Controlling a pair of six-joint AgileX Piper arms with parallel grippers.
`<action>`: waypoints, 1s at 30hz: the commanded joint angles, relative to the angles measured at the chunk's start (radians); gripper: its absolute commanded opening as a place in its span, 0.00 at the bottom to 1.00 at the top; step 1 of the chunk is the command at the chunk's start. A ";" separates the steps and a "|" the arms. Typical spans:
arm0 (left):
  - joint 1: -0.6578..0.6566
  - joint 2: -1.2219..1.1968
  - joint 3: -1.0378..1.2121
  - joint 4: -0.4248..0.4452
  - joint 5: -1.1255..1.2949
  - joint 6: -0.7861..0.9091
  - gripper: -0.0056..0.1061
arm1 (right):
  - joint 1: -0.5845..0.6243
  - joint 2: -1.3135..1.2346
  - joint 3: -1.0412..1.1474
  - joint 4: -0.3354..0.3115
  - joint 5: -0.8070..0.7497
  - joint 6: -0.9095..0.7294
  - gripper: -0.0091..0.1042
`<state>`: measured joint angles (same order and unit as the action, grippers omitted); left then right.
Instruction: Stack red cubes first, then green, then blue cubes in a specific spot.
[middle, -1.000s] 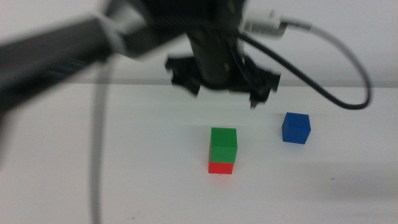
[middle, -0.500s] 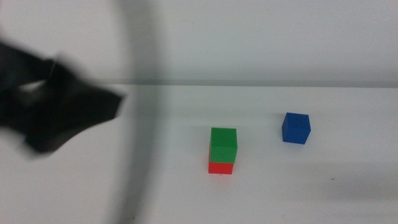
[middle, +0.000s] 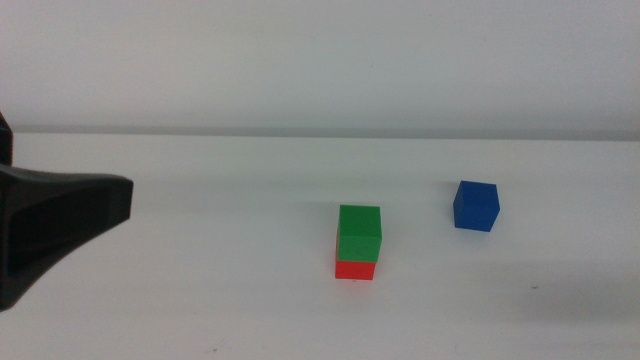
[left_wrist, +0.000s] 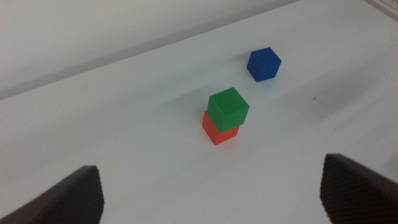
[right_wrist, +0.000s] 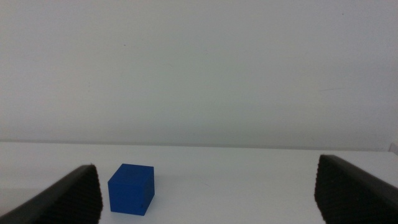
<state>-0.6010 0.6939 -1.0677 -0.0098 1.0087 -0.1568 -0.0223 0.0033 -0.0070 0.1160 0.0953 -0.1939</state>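
While green cube hides most of red cube, blue cube sits apart.

We seem to be in a bare lab or test bench: a plain white table meets a blank white wall behind it, with only coloured cubes on the table.

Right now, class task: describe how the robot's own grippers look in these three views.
Both look dark, nearly black. The left gripper and right gripper each show two blunt jaws with a fine woven-looking texture. The middle view shows only a plain dark wedge at the left edge. No cables or markings visible.
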 joint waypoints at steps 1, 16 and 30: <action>0.004 -0.004 0.007 0.002 -0.022 0.002 0.89 | -0.008 -0.038 0.045 -0.009 -0.005 -0.001 0.88; 0.004 -0.004 0.007 0.015 -0.122 0.002 0.89 | -0.008 -0.038 0.045 -0.009 -0.005 -0.001 0.88; 0.004 -0.004 0.007 0.039 -0.115 0.002 0.89 | -0.008 0.367 -0.503 -0.033 0.533 0.015 0.88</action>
<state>-0.6010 0.6939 -1.0677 0.0271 0.9080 -0.1568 -0.0223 0.2584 -0.3965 0.1001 0.4085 -0.1811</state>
